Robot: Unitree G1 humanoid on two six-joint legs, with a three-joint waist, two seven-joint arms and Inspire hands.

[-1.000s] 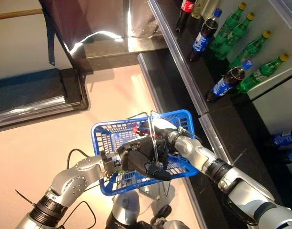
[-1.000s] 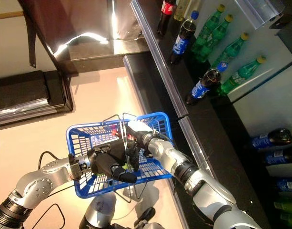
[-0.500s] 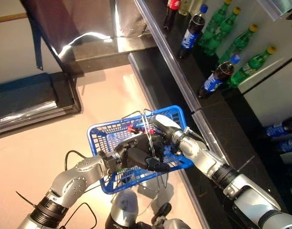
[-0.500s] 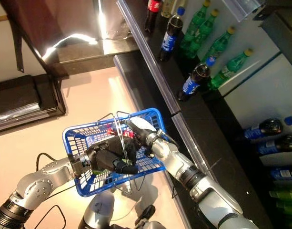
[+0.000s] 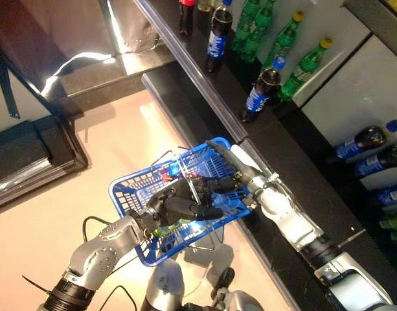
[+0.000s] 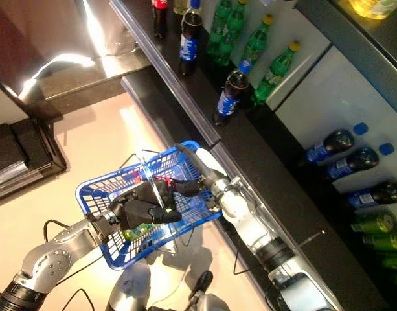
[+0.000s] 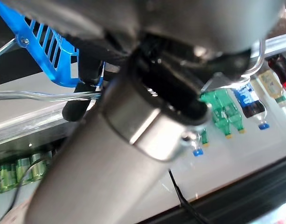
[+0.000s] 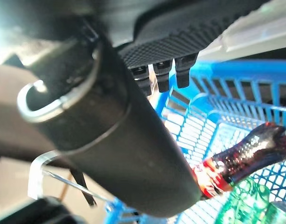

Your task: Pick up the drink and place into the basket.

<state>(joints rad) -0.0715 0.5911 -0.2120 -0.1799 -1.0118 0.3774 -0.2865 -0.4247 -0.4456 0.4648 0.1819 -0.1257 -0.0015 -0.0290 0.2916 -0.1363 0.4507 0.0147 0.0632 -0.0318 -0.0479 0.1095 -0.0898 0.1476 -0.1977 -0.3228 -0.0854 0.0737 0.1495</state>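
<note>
While the left robot hand (image 5: 179,208) curls round the wire handle (image 5: 193,189) of the blue basket (image 5: 136,188), the right robot hand (image 5: 225,186) lifts away over the basket's right rim, grip unclear. Right wrist view: dark drink (image 8: 238,156) lies in the basket beside a green bottle (image 8: 245,205)

**Up and out of the basket**

The right hand (image 6: 185,186) is moving up and out over the right rim of the blue basket (image 6: 94,194). A dark bottle (image 8: 245,154) lies beneath it. The left hand (image 6: 143,212) blocks the near side. Open floor (image 6: 75,149) lies beyond the left hand.
</note>
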